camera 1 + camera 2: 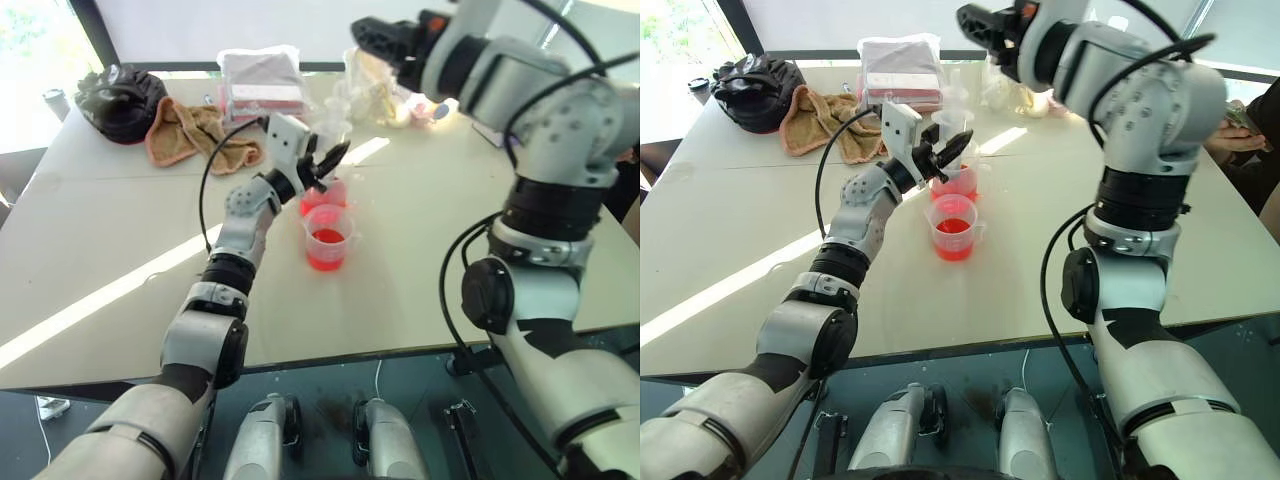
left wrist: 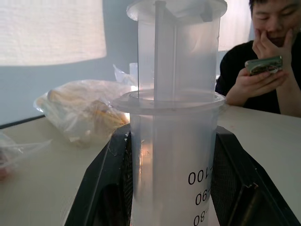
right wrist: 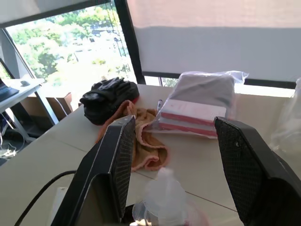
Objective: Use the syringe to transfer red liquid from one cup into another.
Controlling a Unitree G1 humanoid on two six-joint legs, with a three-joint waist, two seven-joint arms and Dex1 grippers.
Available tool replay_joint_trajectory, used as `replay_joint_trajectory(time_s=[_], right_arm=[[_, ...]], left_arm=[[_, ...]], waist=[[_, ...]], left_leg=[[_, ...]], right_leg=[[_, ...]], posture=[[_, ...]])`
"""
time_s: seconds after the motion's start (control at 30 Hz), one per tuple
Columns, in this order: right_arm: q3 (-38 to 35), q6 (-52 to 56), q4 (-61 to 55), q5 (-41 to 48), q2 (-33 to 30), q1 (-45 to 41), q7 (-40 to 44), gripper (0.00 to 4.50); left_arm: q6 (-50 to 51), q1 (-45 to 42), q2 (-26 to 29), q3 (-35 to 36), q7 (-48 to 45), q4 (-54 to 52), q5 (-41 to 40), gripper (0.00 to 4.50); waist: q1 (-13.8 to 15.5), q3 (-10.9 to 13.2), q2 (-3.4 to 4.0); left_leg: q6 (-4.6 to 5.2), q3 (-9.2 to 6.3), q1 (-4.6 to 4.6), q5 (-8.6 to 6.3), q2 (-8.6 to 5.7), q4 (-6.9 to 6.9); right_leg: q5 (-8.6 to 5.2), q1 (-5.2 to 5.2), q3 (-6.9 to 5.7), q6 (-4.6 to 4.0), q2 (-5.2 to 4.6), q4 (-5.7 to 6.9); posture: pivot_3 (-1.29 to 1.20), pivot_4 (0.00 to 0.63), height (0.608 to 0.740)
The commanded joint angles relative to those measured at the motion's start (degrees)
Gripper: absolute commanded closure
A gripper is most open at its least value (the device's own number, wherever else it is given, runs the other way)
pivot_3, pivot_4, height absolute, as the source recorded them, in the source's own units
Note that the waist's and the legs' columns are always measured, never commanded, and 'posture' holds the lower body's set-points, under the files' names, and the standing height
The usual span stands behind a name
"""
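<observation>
Reading syringe (image 2: 174, 155) scale: 100, 90, 80 | left hand (image 2: 169, 188) clamps barrel

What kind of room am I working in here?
Probably an office or meeting room used as a test space: a large pale table by a big window, a person seated with a phone, and a bag and towel lying about.

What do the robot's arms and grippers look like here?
Both arms have silver-grey shells with black joints and looping black cables. The left gripper and right gripper each have two black fingers with finely textured pads; the left wrist carries a white box.
</observation>
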Motion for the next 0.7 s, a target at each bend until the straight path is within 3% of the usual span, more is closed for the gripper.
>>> replay_joint_trajectory(time_s=[0.03,0.53,0.7], right_arm=[[-2.1,0.9,-4.8,2.5,-1.5,1.1,0.2,1.79],[-5.6,5.8,-12.1,6.2,-4.3,8.8,-2.3,1.79],[-7.3,8.4,-14.6,8.1,-5.9,10.0,-2.2,1.79]], left_arm=[[2.8,-3.0,-0.1,1.8,-0.1,-6.4,-3.4,2.97],[37.1,-0.3,3.9,6.2,3.9,-37.6,-22.0,2.97],[41.3,5.3,5.0,1.9,1.9,-47.1,-23.0,2.97]], waist=[[-0.1,0.0,0.00],[0.0,0.0,0.01],[-0.1,0.0,0.01]], left_leg=[[0.00,-0.01,0.00,0.00,0.00,0.00],[0.17,-0.01,0.02,0.10,0.00,-0.01],[0.16,-0.01,0.06,0.10,0.00,-0.01]], right_leg=[[0.00,0.00,0.00,0.00,0.01,0.00],[0.00,0.12,-0.01,0.02,0.07,0.06],[-0.01,0.12,0.00,0.03,0.08,0.07]], posture=[[0.00,0.150,0.740],[0.00,0.150,0.740],[0.00,0.150,0.740]])
